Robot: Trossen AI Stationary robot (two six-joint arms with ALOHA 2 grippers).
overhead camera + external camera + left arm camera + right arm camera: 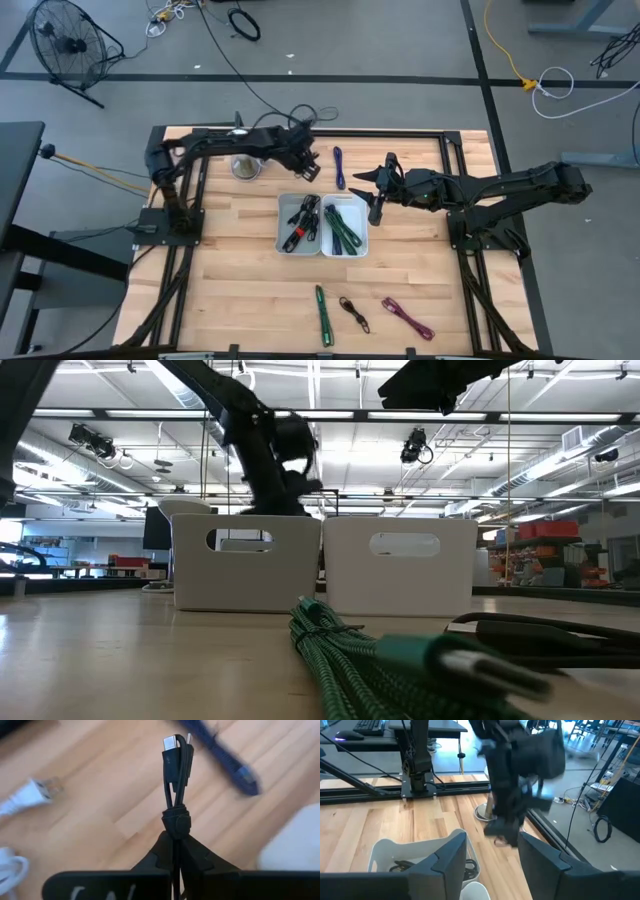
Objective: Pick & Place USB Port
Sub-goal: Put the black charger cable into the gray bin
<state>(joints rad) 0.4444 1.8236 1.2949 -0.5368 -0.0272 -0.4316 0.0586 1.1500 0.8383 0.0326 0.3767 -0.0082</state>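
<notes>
My left gripper [306, 163] hangs over the table's far part, just beyond the left white bin [283, 236], and is shut on a black bundled USB cable [175, 775]. In the right wrist view that left gripper [506, 827] shows dark and blurred above the wood. The left bin holds black and red cables [303, 222], and the right bin [362, 246] holds green cables [343, 228]. My right gripper [377, 190] hovers open beside the right bin's far right corner, touching nothing. A blue cable [339, 166] lies flat on the table between the two grippers. My left gripper pinches the black cable bundle between its two fingers just behind the bundle's wrap strap [176, 821], with the fingers lying along the bundle. The two plug ends [171, 744] stick out past the fingertips [162, 851]. The bundle appears lifted clear of the table.
On the table's near part lie a green cable [322, 315], a black cable [352, 312] and a purple cable [407, 317]. A round metal cup [243, 166] stands by the left arm. A white plug [30, 796] lies near the left gripper.
</notes>
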